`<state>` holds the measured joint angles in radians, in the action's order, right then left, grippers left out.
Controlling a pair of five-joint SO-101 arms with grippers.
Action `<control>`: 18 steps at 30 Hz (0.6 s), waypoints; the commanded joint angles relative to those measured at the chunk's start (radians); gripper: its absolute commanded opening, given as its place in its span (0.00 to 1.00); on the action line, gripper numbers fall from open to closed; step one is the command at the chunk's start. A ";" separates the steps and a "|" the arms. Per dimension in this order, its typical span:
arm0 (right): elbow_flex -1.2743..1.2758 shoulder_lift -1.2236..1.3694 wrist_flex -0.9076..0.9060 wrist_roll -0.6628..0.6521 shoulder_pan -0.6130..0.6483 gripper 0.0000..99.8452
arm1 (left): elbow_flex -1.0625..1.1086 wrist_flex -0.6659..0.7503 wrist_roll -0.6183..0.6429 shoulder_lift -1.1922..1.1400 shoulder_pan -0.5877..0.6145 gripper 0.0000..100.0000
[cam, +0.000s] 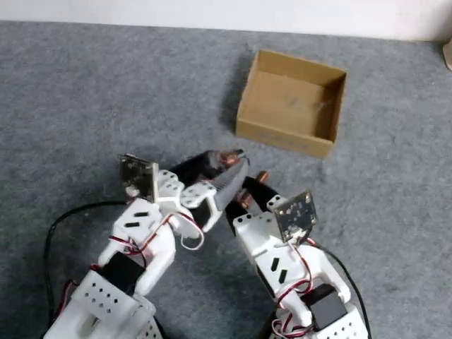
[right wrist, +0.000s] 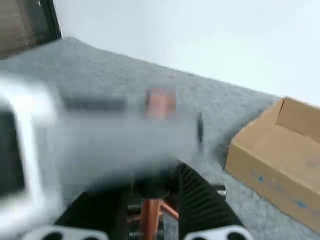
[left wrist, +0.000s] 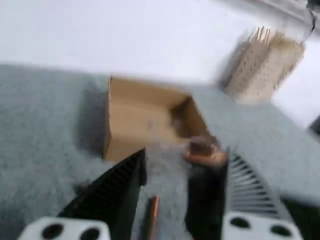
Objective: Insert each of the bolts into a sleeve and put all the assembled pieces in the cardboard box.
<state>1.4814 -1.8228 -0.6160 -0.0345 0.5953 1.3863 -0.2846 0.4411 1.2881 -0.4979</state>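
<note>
Clamping a copper bolt [right wrist: 149, 216] in my right pincer [right wrist: 152, 190], I couldn't tell what my left pincer [left wrist: 185, 167] held; the cardboard box [cam: 282, 138] stood empty.

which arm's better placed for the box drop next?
Left, likely: the left end effector, with a copper piece at the tip, sits nearest the cardboard box corner. The right end effector, gripping a copper bolt, is farther back.
</note>
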 commanded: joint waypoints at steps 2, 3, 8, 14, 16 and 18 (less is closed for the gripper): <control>-0.016 -0.013 0.039 -0.009 -0.012 0.00 | -0.035 -0.008 -0.002 0.010 -0.001 0.26; -0.016 -0.013 0.039 -0.009 -0.012 0.00 | -0.045 -0.008 -0.002 0.010 -0.001 0.26; -0.015 -0.013 0.039 -0.009 -0.012 0.00 | -0.116 -0.011 -0.002 0.010 -0.002 0.26; -0.015 -0.013 0.039 -0.009 -0.012 0.00 | -0.196 -0.011 -0.002 0.010 -0.002 0.26; -0.015 -0.013 0.039 -0.009 -0.012 0.00 | -0.205 -0.012 -0.002 0.010 0.001 0.26; -0.015 -0.013 0.039 -0.009 -0.013 0.00 | -0.205 -0.012 -0.006 0.010 0.007 0.24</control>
<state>1.4814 -1.8228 -0.6145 -0.0345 0.5938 1.2359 -0.2908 0.4350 1.2896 -0.4933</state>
